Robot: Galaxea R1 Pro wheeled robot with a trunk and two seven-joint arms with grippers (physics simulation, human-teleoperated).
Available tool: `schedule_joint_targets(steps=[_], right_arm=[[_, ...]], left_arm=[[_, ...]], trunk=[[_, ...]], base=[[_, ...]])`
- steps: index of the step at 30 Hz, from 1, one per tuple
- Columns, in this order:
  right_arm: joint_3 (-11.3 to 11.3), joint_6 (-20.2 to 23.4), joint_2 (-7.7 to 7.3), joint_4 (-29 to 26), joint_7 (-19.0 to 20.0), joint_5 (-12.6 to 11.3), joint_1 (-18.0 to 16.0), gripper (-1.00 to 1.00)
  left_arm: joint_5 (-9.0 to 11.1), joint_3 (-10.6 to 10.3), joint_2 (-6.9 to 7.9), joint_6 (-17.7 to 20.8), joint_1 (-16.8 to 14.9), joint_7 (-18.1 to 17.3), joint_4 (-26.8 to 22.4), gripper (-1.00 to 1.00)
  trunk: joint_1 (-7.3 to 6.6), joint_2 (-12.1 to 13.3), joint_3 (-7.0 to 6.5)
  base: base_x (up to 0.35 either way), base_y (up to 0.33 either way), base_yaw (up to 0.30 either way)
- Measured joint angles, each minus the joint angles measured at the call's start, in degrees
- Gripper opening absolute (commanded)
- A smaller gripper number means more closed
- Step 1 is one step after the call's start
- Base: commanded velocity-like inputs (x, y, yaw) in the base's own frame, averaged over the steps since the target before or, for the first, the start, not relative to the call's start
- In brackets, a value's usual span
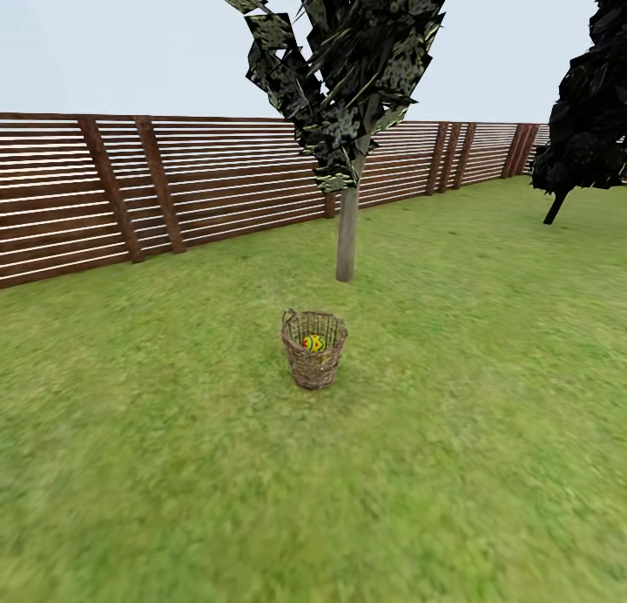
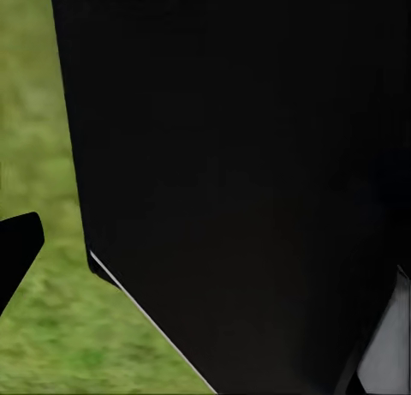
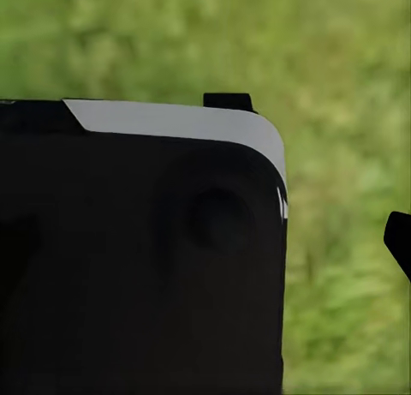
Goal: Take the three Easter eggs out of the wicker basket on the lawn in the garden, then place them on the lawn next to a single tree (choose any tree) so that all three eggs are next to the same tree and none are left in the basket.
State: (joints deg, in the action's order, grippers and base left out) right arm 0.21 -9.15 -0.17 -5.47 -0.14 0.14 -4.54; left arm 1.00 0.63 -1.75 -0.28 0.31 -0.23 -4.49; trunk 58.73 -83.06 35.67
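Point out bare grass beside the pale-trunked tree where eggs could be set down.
Bare lawn rings the tree trunk: a strip between trunk and wicker basket, a wide patch on the side toward the dark tree, and another running to the fence. Only the basket spot is taken; one egg shows inside.

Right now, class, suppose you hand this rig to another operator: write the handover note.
End effectors: neither can be judged open or shut; both wrist views are largely blocked by dark robot parts over grass.
Wicker basket stands upright on the lawn, in front of the pale-trunked tree. One Easter egg shows inside; any others are hidden.
Done: no eggs by the tree.
Left: approach, lift eggs out, set them beside the trunk.
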Motion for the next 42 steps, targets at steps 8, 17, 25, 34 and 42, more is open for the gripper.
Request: schedule_joint_targets(steps=[8,17,25,34,42], right_arm=[[-0.06,-0.02,-0.71,-1.92,-0.03,0.08,-0.22,1.0],[-0.1,0.33,-0.9,-3.18,0.04,-0.11,-0.26,1.0],[-0.13,0.26,-0.95,-3.49,-0.17,-0.11,-0.26,1.0],[-0.06,0.2,-0.8,-3.54,-0.17,0.02,-0.26,1.0],[-0.05,0.2,-0.82,-3.91,-0.47,0.01,-0.35,1.0]], left_arm=[[1.16,0.92,0.45,5.5,-3.09,2.57,-18.38,1.0],[1.26,1.19,0.87,20.8,-5.15,2.6,-31.66,1.0],[1.28,1.05,0.17,20.24,-5.14,2.51,-27.61,1.0],[1.29,1.05,0.33,20.25,-5.15,2.95,-26.5,1.0],[1.29,1.16,0.14,20.28,-5.14,3.0,-26.4,1.0]], trunk=[[0.0,0.01,-0.02],[0.0,0.01,-0.01],[0.0,0.01,-0.01],[0.0,0.01,-0.01],[0.0,0.01,-0.01]], base=[[0.0,0.0,0.0],[0.0,0.0,0.0],[0.0,0.0,0.0],[0.0,0.0,0.0],[0.0,0.196,0.0]])
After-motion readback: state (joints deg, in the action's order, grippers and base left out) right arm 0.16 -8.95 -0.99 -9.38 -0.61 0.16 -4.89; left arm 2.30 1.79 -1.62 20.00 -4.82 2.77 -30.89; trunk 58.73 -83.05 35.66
